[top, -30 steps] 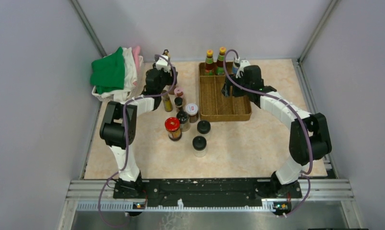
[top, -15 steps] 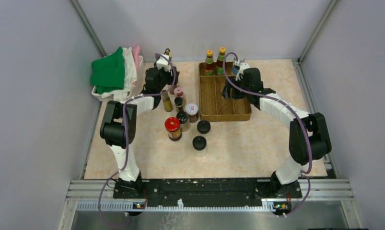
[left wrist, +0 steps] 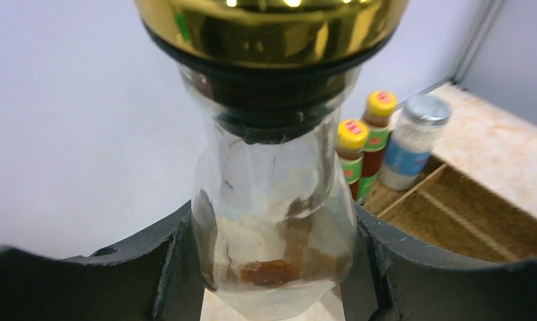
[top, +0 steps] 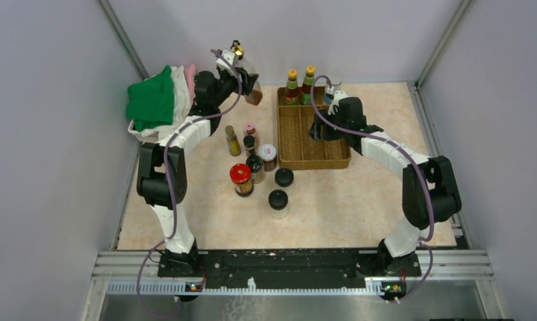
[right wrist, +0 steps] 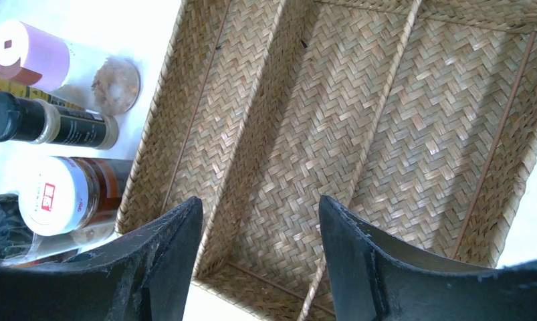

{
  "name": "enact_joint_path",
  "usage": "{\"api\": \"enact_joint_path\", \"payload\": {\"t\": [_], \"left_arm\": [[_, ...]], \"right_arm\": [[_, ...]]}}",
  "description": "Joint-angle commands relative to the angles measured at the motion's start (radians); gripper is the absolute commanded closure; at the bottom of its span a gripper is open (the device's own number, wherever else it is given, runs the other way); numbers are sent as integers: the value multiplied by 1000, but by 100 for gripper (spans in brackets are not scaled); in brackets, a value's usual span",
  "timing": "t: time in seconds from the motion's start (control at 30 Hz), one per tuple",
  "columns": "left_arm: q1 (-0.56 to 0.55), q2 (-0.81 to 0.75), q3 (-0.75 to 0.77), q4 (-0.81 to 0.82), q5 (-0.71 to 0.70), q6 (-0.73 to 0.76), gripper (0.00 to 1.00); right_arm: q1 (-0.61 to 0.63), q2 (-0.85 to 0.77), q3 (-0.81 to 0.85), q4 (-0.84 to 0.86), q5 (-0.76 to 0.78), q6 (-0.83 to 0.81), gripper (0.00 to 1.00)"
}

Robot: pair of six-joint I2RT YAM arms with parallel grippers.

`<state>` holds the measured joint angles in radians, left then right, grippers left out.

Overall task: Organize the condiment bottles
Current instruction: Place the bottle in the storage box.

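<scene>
Left gripper [left wrist: 273,271] was found closed on the gold-topped bottle [left wrist: 272,214]. Both fingers [left wrist: 175,267] bore on the lower glass body, well below the gold cap. The bottle was held off the surface at about 11 o'clock of the table. It appeared tilted, base toward the woven tray [top: 313,165] at 1 o'clock.

Right gripper [right wrist: 259,257] stood open and empty over the middle of the tray. Two yellow-capped bottles [left wrist: 351,157] and a silver-capped jar [left wrist: 412,140] stood upright at the tray's 12 o'clock end. The loose bottles [top: 241,179] remained grouped on the table at about 8 o'clock of the tray.

Risks noted, as judgement:

1. Slip. The glass is smooth and tapered, the heavy cap sits far above the grip, and the bottle is off vertical. It could rotate or slide between the fingers during transfer.
2. Arm conflict. The right arm occupied the space over the tray, so a left-arm approach from 9 o'clock could meet it.
3. Knock-over. The tall bottle, swung in low, could strike the upright bottles at the tray's 12 o'clock end or the loose group beneath the path.
4. Poor seating. The bottle stands taller than the others and could topple if released tilted or against a divider.
5. Leakage. Brown residue showed in the base, and the cap's seal could not be verified.
</scene>
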<state>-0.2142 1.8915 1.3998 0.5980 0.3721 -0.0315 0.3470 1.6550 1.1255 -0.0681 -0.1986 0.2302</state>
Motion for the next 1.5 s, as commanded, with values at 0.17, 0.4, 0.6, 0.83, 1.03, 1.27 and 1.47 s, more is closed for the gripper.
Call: {"api": "enact_joint_path", "payload": {"t": [0.17, 0.4, 0.6, 0.83, 1.03, 1.27, 1.47], "left_arm": [[-7, 39, 192, 144, 429, -199, 100], [-30, 181, 374, 24, 657, -240, 98], [-49, 251, 428, -33, 681, -207, 97], [-74, 307, 468, -114, 673, -135, 97], [-94, 369, 498, -104, 625, -107, 97], [-124, 430, 519, -93, 560, -61, 97], [-131, 463, 538, -120, 527, -7, 97]], "right_arm": [[5, 9, -13, 60, -12, 14, 37], [4, 12, -21, 60, -5, 17, 37], [4, 10, -31, 92, 1, 16, 38], [-3, 24, -46, 113, -6, 17, 38], [-6, 35, -52, 128, -11, 20, 39], [-9, 55, -72, 168, -31, 35, 39], [-9, 76, -87, 205, -58, 50, 40]]}}
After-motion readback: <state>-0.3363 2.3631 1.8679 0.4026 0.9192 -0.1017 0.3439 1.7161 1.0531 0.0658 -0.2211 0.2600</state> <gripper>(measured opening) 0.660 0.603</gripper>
